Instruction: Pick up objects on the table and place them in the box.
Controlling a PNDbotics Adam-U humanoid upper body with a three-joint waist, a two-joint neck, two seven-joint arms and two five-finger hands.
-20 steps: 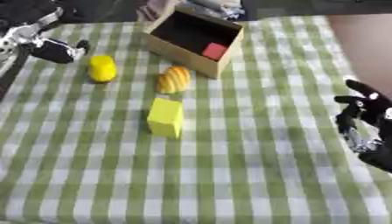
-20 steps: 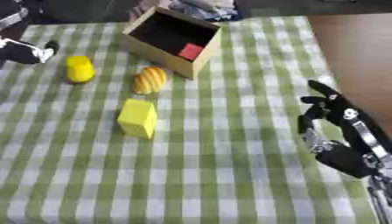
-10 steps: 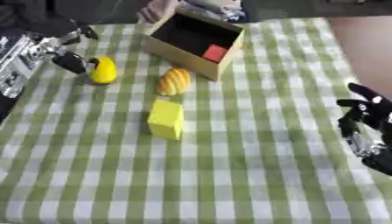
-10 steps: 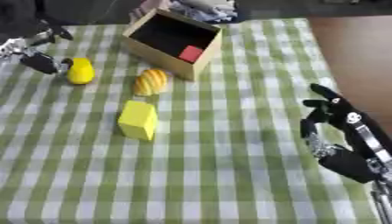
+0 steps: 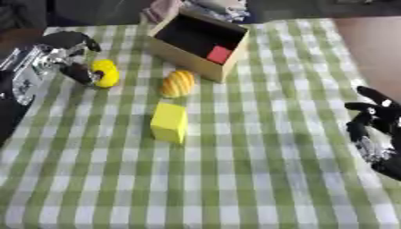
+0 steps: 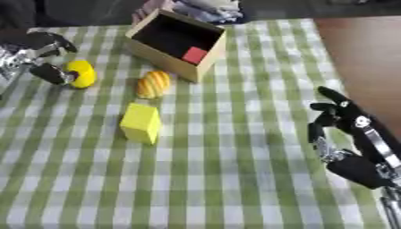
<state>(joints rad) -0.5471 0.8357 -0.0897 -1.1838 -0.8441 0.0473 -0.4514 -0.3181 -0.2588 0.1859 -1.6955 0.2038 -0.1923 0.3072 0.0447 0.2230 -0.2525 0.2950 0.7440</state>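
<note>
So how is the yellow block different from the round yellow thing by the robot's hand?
The yellow block is boxy with flat sides; the round yellow thing is smooth and rounded. The block looks bigger. The block sits alone in the middle of the checked cloth, while the round one is right at the left hand, whose fingers reach around it. Both are bright yellow and outside the box.

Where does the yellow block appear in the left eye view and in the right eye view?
Left eye view: yellow block left of centre.
Right eye view: further left, below the orange striped object.
Shared landmark: the box with a red thing inside, at the top.
</note>
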